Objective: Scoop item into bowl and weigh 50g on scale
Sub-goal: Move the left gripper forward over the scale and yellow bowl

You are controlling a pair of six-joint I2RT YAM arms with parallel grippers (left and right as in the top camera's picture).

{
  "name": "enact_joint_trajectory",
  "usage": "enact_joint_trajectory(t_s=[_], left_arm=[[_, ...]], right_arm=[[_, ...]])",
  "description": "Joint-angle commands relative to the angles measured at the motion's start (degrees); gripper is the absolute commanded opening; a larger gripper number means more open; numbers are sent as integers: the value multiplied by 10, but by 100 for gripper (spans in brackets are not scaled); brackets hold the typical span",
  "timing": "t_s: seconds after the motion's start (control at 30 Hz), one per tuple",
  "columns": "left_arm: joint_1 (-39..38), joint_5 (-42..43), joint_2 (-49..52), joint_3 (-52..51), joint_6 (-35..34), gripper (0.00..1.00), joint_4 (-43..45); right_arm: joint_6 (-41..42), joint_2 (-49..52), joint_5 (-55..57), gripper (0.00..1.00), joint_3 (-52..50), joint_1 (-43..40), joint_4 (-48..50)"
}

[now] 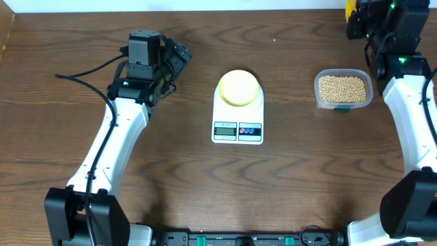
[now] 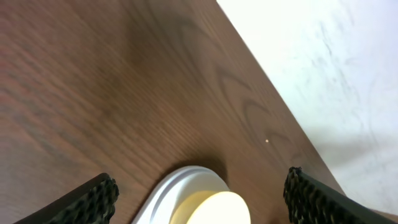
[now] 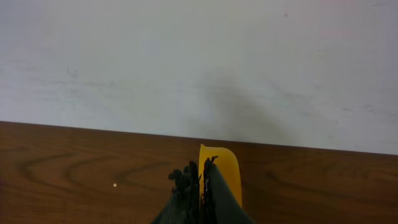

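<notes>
The pale yellow bowl [image 1: 239,88] stands on the white scale [image 1: 237,128] at the table's middle; its rim also shows in the left wrist view [image 2: 214,210]. The beans [image 1: 342,88] fill a clear tub [image 1: 319,98] to the right. My left gripper [image 1: 179,55] is open and empty, left of the bowl; in the left wrist view its fingers [image 2: 202,196] frame the scale's end [image 2: 165,196]. My right gripper [image 1: 355,17] is at the far right back corner, shut on the yellow scoop [image 3: 221,168], seen in the right wrist view between the fingers [image 3: 200,171].
The table's back edge meets a white surface [image 3: 199,62] behind the right gripper. A small pale speck [image 2: 267,141] lies on the wood near the back edge.
</notes>
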Motion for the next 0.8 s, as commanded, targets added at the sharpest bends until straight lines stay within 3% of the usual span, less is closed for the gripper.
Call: enact_joint_trajectory(t_s=[0.0,0.17,0.37,0.6,0.77], left_arm=[[2,-23,-7,10,2,87,-10],[1,-22,-7,10,4,87,-20],[0,15,-7,10,179,87,-30],[-39,11,-7,10,303,87,-52],[-82,-37,-7,10,337,87,-50]], right_arm=[[-8,-7,6,1,10,1,0],[-8,-7,6,1,10,0,0],[-8,-7,6,1,10,0,0],[-7,-7,4,1,10,2,2],[-7,-7,4,1,10,10,3]])
